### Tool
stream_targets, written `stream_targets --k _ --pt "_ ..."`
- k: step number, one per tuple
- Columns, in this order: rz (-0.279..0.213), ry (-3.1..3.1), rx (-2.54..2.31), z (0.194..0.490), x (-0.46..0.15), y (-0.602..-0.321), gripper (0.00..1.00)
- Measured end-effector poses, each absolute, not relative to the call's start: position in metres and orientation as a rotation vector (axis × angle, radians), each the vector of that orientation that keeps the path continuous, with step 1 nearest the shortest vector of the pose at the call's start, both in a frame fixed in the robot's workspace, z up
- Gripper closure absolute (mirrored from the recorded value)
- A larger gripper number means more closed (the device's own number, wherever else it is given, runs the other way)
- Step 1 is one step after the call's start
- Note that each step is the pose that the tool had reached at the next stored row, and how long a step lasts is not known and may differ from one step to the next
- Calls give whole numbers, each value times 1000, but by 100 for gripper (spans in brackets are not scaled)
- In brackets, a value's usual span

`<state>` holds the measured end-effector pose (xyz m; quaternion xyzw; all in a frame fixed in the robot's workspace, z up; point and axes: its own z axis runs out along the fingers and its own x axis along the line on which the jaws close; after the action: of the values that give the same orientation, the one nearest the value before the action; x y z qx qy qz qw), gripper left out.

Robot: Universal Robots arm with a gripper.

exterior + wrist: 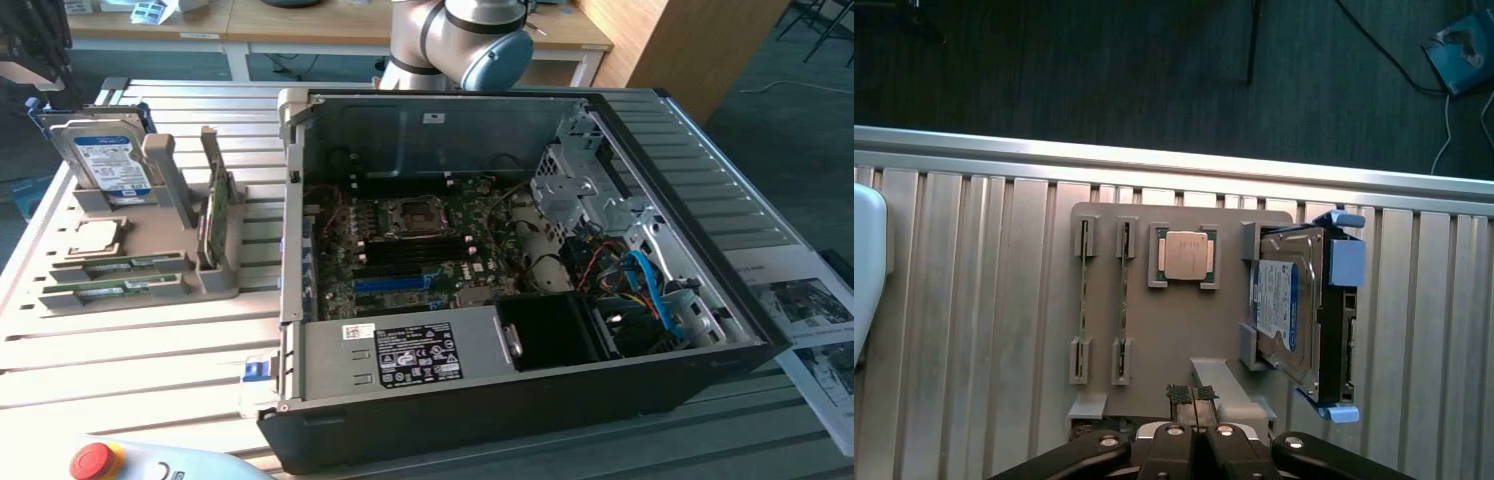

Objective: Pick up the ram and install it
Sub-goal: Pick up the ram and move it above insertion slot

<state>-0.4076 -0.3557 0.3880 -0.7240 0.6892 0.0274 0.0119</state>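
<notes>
Tool (1191, 393) closed, empty, over grey holder (1154, 340); ram (1124, 292) thin green stick, slotted edge-on.

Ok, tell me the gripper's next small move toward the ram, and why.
Probably slide the gripper sideways over the nearer ram stick. It hangs shut above the holder, off to one side of that stick, which stands on edge in its slots.

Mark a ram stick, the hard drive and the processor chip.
ram stick (1124, 300), wrist view, middle of its edge.
hard drive (1274, 300), wrist view, blue label.
processor chip (1184, 255), wrist view, metal lid.
</notes>
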Motion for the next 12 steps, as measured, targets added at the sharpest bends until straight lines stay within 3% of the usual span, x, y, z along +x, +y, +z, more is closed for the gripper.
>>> stream_targets --k 12 --pt "87 2141 -2263 388 -408 -356 89"
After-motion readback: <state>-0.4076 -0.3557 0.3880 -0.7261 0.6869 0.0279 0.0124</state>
